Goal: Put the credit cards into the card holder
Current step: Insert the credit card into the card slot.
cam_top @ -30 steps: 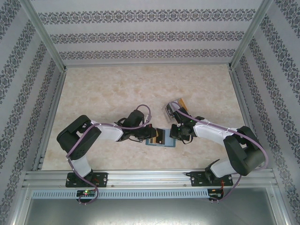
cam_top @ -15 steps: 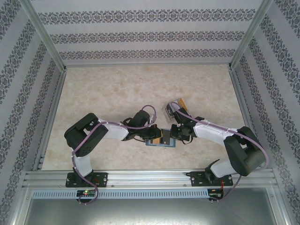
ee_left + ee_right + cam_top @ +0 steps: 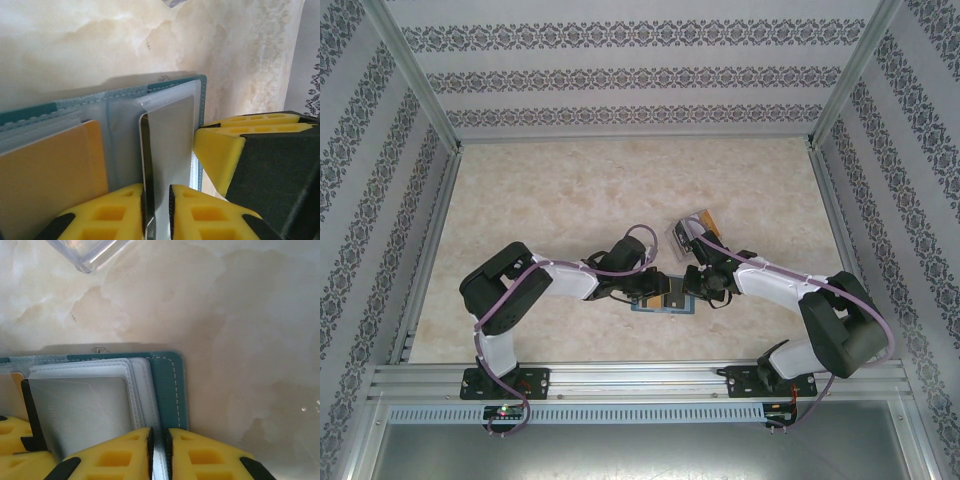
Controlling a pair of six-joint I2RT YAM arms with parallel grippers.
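Observation:
The teal card holder (image 3: 661, 297) lies open on the table between both grippers. In the left wrist view its teal rim (image 3: 30, 113) frames clear sleeves. A yellow-orange card (image 3: 50, 175) sits in the left sleeve. A grey card (image 3: 167, 140) is partly inside the right sleeve. My left gripper (image 3: 156, 191) straddles that card's near end. Its left pad touches the card and a narrow gap shows at the right pad. My right gripper (image 3: 159, 434) is partly open astride the card holder's (image 3: 170, 385) clear sleeve edge, next to the teal cover. In the top view the left gripper (image 3: 647, 290) and the right gripper (image 3: 690, 287) nearly meet.
A clear plastic box (image 3: 692, 228) holding more cards stands just beyond the right gripper, its corner (image 3: 85, 252) close to the holder. The right gripper's yellow fingers (image 3: 220, 155) crowd the holder's right edge. Patterned walls enclose the marble-look table (image 3: 570, 190).
The left arm has pushed right toward the holder, sliding the grey card in, and its jaws have loosened from shut to slightly parted. The right gripper has stayed in place.

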